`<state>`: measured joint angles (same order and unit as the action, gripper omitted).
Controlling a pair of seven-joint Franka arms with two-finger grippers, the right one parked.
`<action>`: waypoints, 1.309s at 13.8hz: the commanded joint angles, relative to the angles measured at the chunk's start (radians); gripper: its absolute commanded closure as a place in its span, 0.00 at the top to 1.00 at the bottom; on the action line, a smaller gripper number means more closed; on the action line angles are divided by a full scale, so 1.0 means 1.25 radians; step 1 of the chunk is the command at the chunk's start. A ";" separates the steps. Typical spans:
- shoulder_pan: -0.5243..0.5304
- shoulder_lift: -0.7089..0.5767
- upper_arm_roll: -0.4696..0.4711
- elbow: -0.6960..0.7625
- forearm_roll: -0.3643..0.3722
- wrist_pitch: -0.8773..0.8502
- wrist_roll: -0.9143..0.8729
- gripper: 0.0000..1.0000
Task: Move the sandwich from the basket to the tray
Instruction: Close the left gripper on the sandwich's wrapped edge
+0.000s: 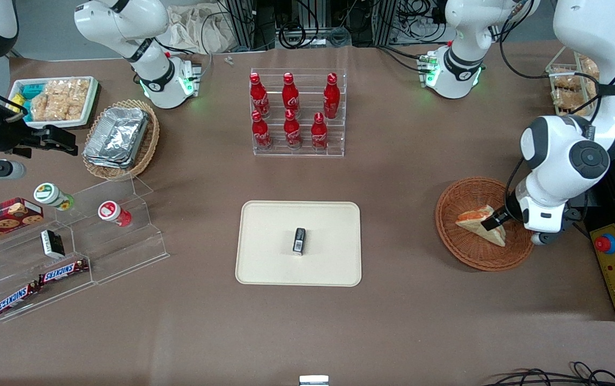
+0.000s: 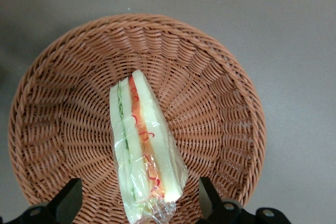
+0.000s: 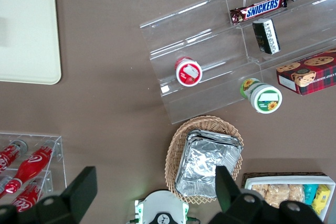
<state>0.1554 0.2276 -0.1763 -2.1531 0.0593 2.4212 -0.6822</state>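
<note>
The table was covered in a plain brown cloth (image 1: 425, 161), with cables and rack legs crowded along its edge farthest from the front camera. Toward the working arm's end sat the reddish wicker basket (image 1: 462, 252), and in it lay the sandwich (image 1: 479, 222), a wrapped wedge resting on its side with the red and green filling showing along its edge. The gripper (image 1: 500, 219) hung over the basket well above the sandwich; seen from the wrist, its two fingers (image 2: 68, 200) stood wide apart, one on each side of the wedge and not touching it.

The cream tray (image 1: 264, 252) lay flat in the middle of the table, well apart from the basket, with a small dark packet (image 1: 299, 240) standing on it. Farther from the front camera than the tray stood a clear rack of red cola bottles (image 1: 291, 112). Toward the parked arm's end were a tan basket of foil containers (image 1: 119, 136), a white tray of snacks (image 1: 55, 99) and a clear stepped stand (image 1: 71, 252) with Snickers bars (image 1: 63, 271) on it
</note>
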 commanded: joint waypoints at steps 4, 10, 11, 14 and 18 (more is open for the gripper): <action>0.007 0.003 -0.005 -0.040 -0.003 0.046 -0.032 0.99; 0.030 0.030 -0.005 -0.056 -0.004 0.072 -0.033 0.99; 0.030 0.034 -0.005 -0.056 -0.006 0.072 -0.033 0.99; 0.030 0.046 -0.005 -0.054 -0.029 0.073 -0.036 0.89; 0.023 0.040 -0.011 -0.050 -0.036 0.072 -0.084 0.44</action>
<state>0.1867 0.2969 -0.1796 -2.1967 0.0278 2.4874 -0.7406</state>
